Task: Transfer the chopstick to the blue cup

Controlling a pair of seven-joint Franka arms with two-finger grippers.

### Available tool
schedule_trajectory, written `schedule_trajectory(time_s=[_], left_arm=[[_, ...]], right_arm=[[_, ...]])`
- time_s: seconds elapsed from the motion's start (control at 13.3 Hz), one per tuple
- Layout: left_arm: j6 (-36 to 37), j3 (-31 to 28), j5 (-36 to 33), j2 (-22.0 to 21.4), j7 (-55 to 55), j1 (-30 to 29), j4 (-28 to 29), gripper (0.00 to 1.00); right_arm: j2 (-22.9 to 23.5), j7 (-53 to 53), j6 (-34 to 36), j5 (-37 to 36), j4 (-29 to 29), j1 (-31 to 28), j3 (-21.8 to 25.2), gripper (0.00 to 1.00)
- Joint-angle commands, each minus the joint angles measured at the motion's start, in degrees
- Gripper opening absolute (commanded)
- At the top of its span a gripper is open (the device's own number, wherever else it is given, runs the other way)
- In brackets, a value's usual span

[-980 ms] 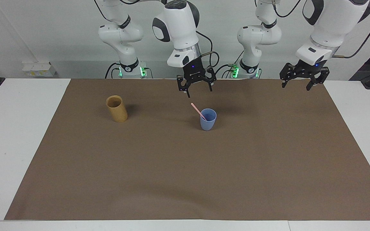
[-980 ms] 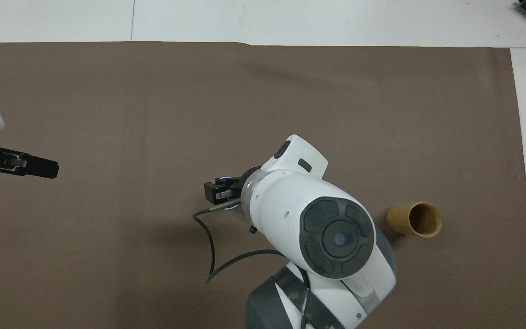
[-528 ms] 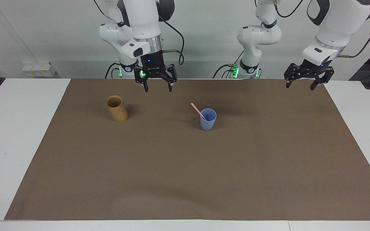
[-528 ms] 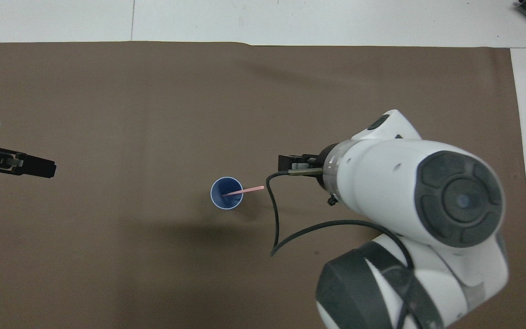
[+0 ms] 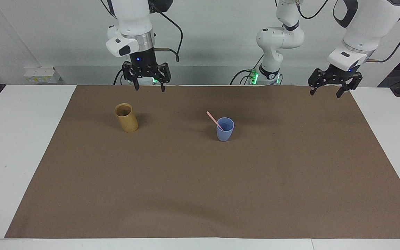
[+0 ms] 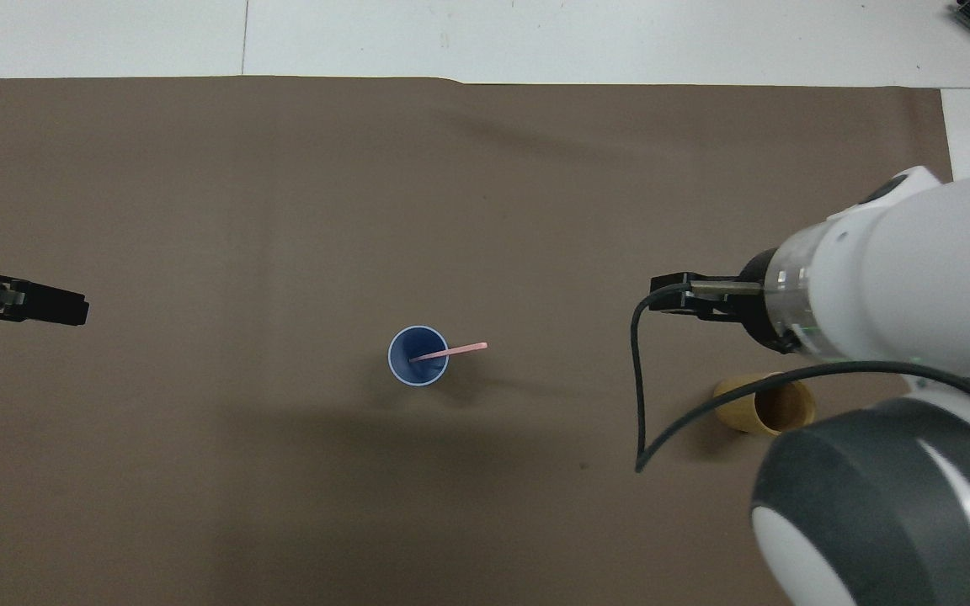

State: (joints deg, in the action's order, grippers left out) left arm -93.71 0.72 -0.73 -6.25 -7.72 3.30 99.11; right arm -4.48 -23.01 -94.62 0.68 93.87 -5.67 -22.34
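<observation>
Pale-pink chopstick (image 5: 214,120) stands tilted in the blue cup (image 5: 224,129) mid-table, upper end leaning over the rim toward the right arm's end; transfer looks done, nothing evidently left. Right gripper (image 5: 148,88) hangs empty, fingers apart, high above the mat, well in from its robot-side edge, near the tan cup (image 5: 126,117). Left gripper (image 5: 326,92) waits, fingers apart, empty.

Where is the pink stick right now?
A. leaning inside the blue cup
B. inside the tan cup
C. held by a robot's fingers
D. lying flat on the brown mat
A: the pink stick leans inside the blue cup, its top poking out over the rim, and no robot is touching it.
</observation>
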Motion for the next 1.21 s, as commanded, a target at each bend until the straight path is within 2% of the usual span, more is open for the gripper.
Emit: schedule_trajectory(time_s=[0.0,0.15,0.3,0.6,0.83,1.13], left_arm=[[1.07,0.34,-0.50,-0.25,-0.27,-0.57,-0.76,1.00],[1.07,0.34,-0.58,-0.25,-0.27,-0.57,-0.76,1.00],[1.07,0.34,-0.58,-0.25,-0.27,-0.57,-0.76,1.00],[1.07,0.34,-0.50,-0.25,-0.27,-0.57,-0.76,1.00],[1.07,0.34,-0.58,-0.25,-0.27,-0.57,-0.76,1.00],[1.07,0.34,-0.50,-0.25,-0.27,-0.57,-0.76,1.00]], right_arm=[[0.09,5.42,7.49,-1.12,-5.35,0.74,4.12,1.00],[0.70,7.80,11.64,-1.21,-8.42,6.52,12.44,1.00],[1.58,10.52,12.27,-1.03,-9.40,11.72,20.28,1.00],[3.08,13.07,12.36,-0.94,-11.69,9.02,20.14,1.00],[3.95,16.25,12.53,-1.38,-11.87,3.76,14.97,1.00],[2.90,15.72,11.83,-1.21,-10.37,3.91,14.69,1.00]])
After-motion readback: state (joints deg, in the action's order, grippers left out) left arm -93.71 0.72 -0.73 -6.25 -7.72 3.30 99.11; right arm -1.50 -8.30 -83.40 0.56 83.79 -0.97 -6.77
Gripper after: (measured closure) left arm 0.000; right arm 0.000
